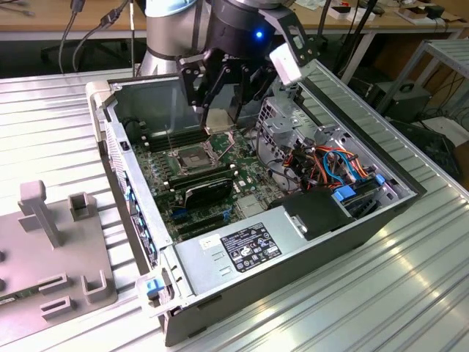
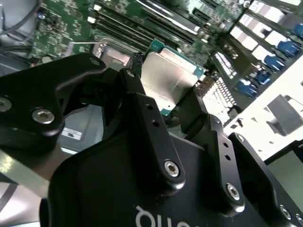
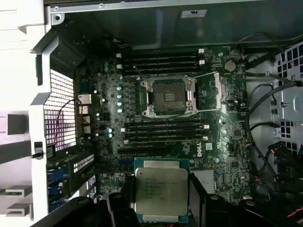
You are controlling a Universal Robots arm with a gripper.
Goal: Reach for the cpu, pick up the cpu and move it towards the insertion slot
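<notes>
While the grey arm leans down over the open black computer case (image 1: 293, 242), we see its black gripper (image 1: 220, 117) hanging above the green circuit board (image 1: 165, 169), fingers (image 2: 142, 113) clamped on the cpu (image 3: 161, 191); the chip is a thin square with a pale silvery metal face on a green rim, held clear of the board, its face tilted in the second wrist view (image 2: 168, 78); in the exterior view it hangs just above the insertion slot (image 1: 189, 156), a silver-framed square socket with a dark centre (image 3: 168, 94) and its load plate swung open; long black memory slots (image 3: 163, 130) lie beside the socket; a black ribbed card (image 1: 209, 192) stands nearer the camera; coloured cables (image 1: 333, 165) crowd the drive bay on the exterior view's right.
</notes>
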